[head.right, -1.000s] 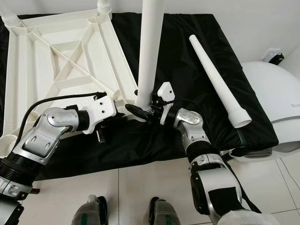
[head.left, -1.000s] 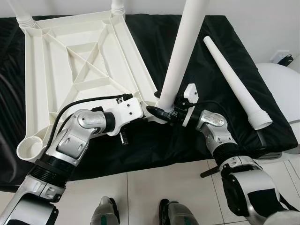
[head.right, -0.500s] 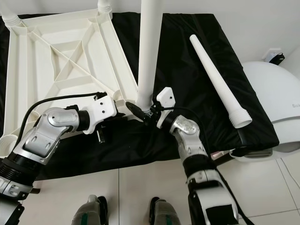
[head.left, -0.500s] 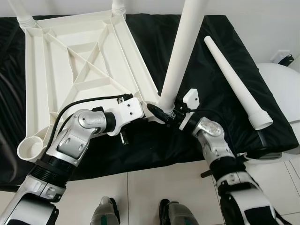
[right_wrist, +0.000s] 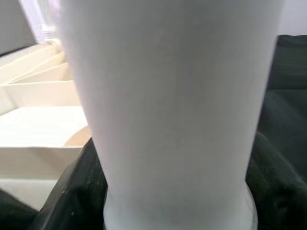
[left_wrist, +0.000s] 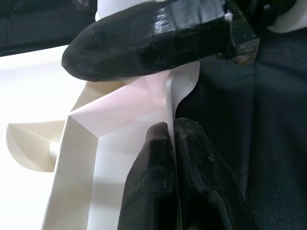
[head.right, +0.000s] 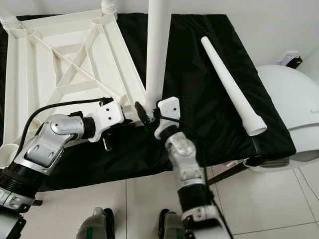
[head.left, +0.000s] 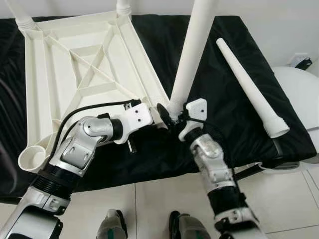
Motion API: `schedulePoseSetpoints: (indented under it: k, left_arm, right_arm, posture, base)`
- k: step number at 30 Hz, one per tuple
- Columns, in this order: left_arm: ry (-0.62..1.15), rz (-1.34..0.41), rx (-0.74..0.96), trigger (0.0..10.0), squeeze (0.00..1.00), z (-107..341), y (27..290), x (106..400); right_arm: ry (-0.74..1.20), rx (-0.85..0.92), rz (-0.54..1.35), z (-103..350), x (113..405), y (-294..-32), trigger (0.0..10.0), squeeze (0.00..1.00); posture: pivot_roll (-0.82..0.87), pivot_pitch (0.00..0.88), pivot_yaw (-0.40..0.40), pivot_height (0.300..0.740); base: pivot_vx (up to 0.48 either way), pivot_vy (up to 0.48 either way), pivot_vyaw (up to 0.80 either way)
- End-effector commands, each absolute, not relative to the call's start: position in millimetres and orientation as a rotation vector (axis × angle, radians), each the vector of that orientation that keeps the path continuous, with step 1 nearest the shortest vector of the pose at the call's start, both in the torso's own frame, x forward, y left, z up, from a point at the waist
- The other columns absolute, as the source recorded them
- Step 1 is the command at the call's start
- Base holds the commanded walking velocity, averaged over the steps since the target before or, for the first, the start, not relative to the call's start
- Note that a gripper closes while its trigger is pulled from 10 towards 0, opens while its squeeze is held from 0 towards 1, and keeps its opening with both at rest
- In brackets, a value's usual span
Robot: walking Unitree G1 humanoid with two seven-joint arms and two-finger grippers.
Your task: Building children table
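The black cloth (head.left: 234, 104) covered the work surface beneath both grippers and carried all parts. The white table top (head.left: 79, 74) lay upside down on it, ribbed underside up, extending away from the left gripper (head.left: 158, 118), whose fingers (left_wrist: 163, 191) were pressed together, pinching the thin edge wall at the top's near corner. At that same corner stood the upright leg (head.left: 192, 55), rising just beyond the right gripper (head.left: 172, 115), whose black fingers sat either side of the leg's base and clasped it, directly beside the left gripper. The loose leg (head.left: 251, 87) lay flat on the cloth, well apart to the right of the right gripper, its ribbed wide end nearest the robot. Further legs (head.left: 123, 7) stood in the far corners.
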State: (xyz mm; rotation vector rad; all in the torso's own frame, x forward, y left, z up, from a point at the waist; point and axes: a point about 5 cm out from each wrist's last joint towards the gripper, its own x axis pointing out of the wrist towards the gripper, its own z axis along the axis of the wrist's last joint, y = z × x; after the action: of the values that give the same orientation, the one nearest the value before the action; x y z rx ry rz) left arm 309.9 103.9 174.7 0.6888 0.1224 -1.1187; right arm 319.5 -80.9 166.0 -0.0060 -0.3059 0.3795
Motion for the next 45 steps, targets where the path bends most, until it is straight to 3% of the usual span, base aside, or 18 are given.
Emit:
schedulePoseSetpoints:
  k: [1,6,17,18,19,20,22,23,42,43,45]
  left_arm:
    - [0.347,-1.104,0.655,10.0,0.00,125.2,113.2,300.3]
    - [0.349,-1.104,0.652,10.0,0.00,124.5,113.0,299.5]
    - [0.355,-1.100,0.652,10.0,0.00,124.3,115.4,299.5]
    - [0.355,-1.100,0.651,10.0,0.00,124.6,115.6,300.1]
    - [0.355,-1.099,0.651,10.0,0.00,124.8,115.7,300.5]
    - [0.354,-1.099,0.651,10.0,0.00,124.9,115.8,300.7]
    - [0.354,-1.098,0.652,10.0,0.00,125.0,115.9,300.7]
    - [0.354,-1.098,0.652,10.0,0.00,125.2,116.0,300.8]
    - [0.353,-1.093,0.660,10.0,0.00,125.9,118.2,301.9]
    - [0.353,-1.093,0.661,10.0,0.00,126.0,118.4,302.0]
    - [0.353,-1.095,0.663,10.0,0.00,126.2,118.5,302.3]
  right_arm:
    - [-0.287,-0.003,0.240,165.2,316.7,-88.0,0.0,0.00]
    - [-0.251,0.043,0.214,161.9,309.7,-69.5,0.0,0.00]
    - [-0.249,0.038,0.137,164.3,310.1,-76.5,0.0,0.00]
    - [-0.241,0.040,0.128,164.0,310.7,-77.9,10.0,0.00]
    - [-0.232,0.043,0.123,163.6,311.2,-78.8,10.0,0.00]
    - [-0.225,0.045,0.119,163.1,311.4,-79.9,10.0,0.32]
    - [-0.222,0.044,0.117,162.8,311.4,-80.5,10.0,0.32]
    - [-0.222,0.054,0.109,163.0,311.6,-82.1,10.0,1.00]
    - [-0.301,0.014,0.157,172.5,299.5,-89.6,10.0,1.00]
    - [-0.312,0.027,0.187,173.0,295.2,-89.0,10.0,0.00]
    - [-0.323,0.035,0.208,172.5,288.4,-90.9,10.0,0.00]
  posture:
    - [0.11,0.201,-0.045,0.740]
    - [0.12,0.206,-0.043,0.740]
    - [0.12,0.211,-0.038,0.740]
    - [0.12,0.212,-0.037,0.740]
    - [0.12,0.212,-0.037,0.740]
    - [0.12,0.213,-0.036,0.740]
    - [0.12,0.213,-0.036,0.740]
    - [0.12,0.215,-0.034,0.740]
    - [0.11,0.220,-0.026,0.740]
    - [0.11,0.220,-0.024,0.740]
    - [0.11,0.220,-0.024,0.740]
  base:
    - [0.000,0.000,0.00]
    - [0.000,0.000,0.00]
    - [0.000,0.000,0.00]
    - [0.000,0.000,0.00]
    - [0.000,0.000,0.00]
    - [0.000,0.000,0.00]
    - [0.000,0.000,0.00]
    - [0.000,0.000,0.00]
    - [0.000,0.000,0.00]
    - [0.000,0.000,0.00]
    - [0.000,0.000,0.00]
